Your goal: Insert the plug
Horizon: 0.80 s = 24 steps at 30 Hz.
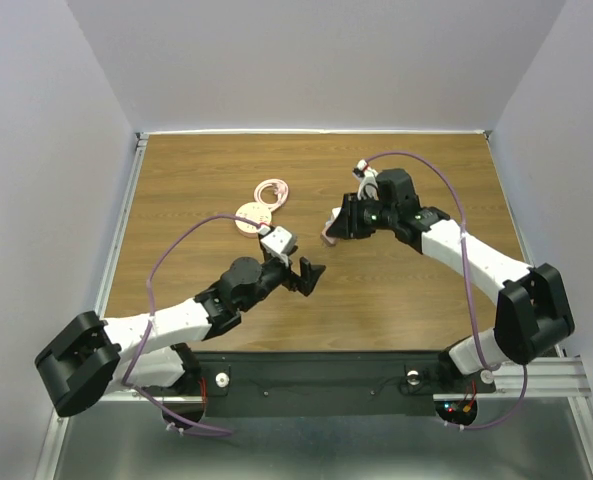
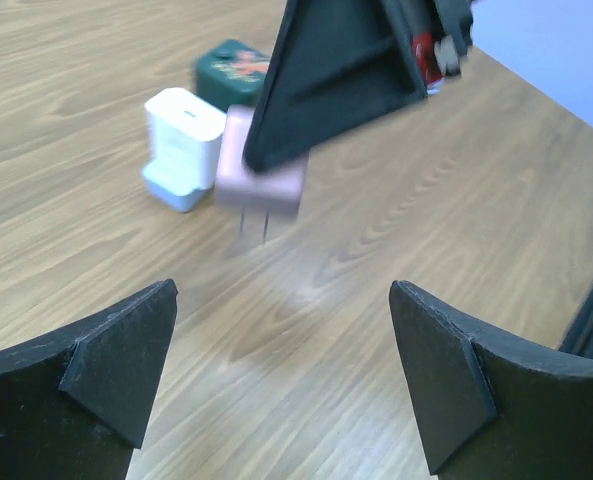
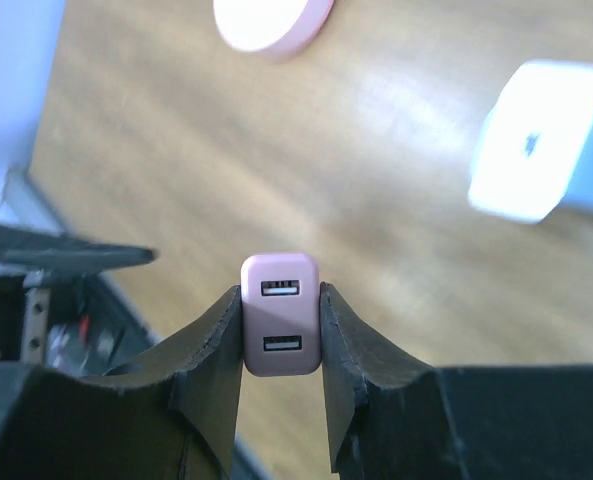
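My right gripper [image 3: 281, 292] is shut on a pink plug [image 3: 281, 345], a small charger with two USB ports facing the right wrist camera. In the left wrist view the plug [image 2: 268, 190] hangs above the table with its two prongs pointing down. A white socket block [image 2: 181, 145] stands on the wood beyond it and also shows in the right wrist view [image 3: 538, 140]. I cannot make the block out in the top view. My left gripper [image 1: 310, 275] is open and empty, raised over the table, just in front of the right gripper [image 1: 332, 230].
A dark green box [image 2: 238, 68] sits right behind the white block. A pink round disc [image 1: 248, 217] and a coiled pink cable [image 1: 271, 191] lie at the table's middle back. The table's right edge [image 2: 576, 110] is far from both grippers.
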{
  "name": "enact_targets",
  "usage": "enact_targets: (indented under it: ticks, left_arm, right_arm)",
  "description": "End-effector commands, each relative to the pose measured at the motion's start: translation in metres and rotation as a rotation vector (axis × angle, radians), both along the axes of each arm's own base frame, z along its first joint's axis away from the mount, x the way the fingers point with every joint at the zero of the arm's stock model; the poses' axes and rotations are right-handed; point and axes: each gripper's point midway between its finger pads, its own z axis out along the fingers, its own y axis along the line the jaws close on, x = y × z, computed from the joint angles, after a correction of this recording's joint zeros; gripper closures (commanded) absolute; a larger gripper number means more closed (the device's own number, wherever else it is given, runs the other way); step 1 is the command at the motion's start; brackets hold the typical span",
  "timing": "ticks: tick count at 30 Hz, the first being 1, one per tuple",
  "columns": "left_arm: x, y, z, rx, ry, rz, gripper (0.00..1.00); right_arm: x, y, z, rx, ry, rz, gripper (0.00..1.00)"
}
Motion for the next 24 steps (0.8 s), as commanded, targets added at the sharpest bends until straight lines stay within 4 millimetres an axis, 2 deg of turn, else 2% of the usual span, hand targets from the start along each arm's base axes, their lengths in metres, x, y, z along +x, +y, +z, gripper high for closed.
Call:
enact_targets:
  ticks: [1,3,4,6,7,8,9,10,13,15,16,17,18,21,24]
  left_arm:
    - [0.029,0.041,0.008,-0.039,0.017,0.208,0.01]
    - [0.044,0.059,0.006,-0.048,0.047,0.294,0.01]
    - [0.063,0.079,0.007,-0.058,0.061,0.381,0.01]
    - [0.083,0.103,0.001,-0.079,0.115,0.49,0.01]
    - [0.098,0.124,0.003,-0.092,0.12,0.562,0.01]
    - [0.108,0.133,-0.004,-0.085,0.146,0.592,0.01]
    - [0.122,0.148,0.002,-0.105,0.148,0.645,0.01]
    - [0.13,0.155,-0.009,-0.084,0.178,0.678,0.01]
    - [0.155,0.175,-0.013,-0.054,0.186,0.773,0.01]
    - [0.167,0.183,-0.009,-0.055,0.18,0.802,0.01]
    - [0.174,0.189,-0.018,-0.04,0.199,0.815,0.01]
    - [0.177,0.186,-0.019,-0.039,0.203,0.808,0.01]
    - [0.184,0.195,-0.021,-0.041,0.206,0.826,0.01]
    - [0.202,0.195,-0.028,-0.062,0.232,0.778,0.01]
    - [0.211,0.18,-0.033,-0.08,0.259,0.689,0.01]
  right_arm:
    - [0.046,-0.003,0.029,-0.028,-0.16,-0.065,1.0]
    - [0.055,-0.004,0.033,-0.043,-0.181,-0.085,0.99]
    - [0.058,-0.004,0.034,-0.046,-0.182,-0.089,0.99]
    - [0.063,-0.004,0.036,-0.048,-0.19,-0.1,1.0]
    - [0.065,-0.003,0.032,-0.052,-0.181,-0.098,1.0]
    - [0.068,0.0,0.035,-0.049,-0.191,-0.092,1.0]
    - [0.07,0.001,0.034,-0.052,-0.192,-0.086,1.0]
    - [0.073,0.003,0.032,-0.054,-0.189,-0.082,1.0]
    - [0.072,0.006,0.031,-0.049,-0.182,-0.069,0.99]
    - [0.07,0.005,0.029,-0.049,-0.178,-0.064,1.0]
    - [0.067,0.005,0.025,-0.052,-0.17,-0.063,1.0]
    - [0.067,0.005,0.025,-0.052,-0.17,-0.063,1.0]
    - [0.064,0.003,0.025,-0.051,-0.166,-0.062,1.0]
    - [0.059,0.0,0.023,-0.053,-0.161,-0.064,1.0]
    - [0.054,-0.004,0.017,-0.063,-0.153,-0.073,0.99]
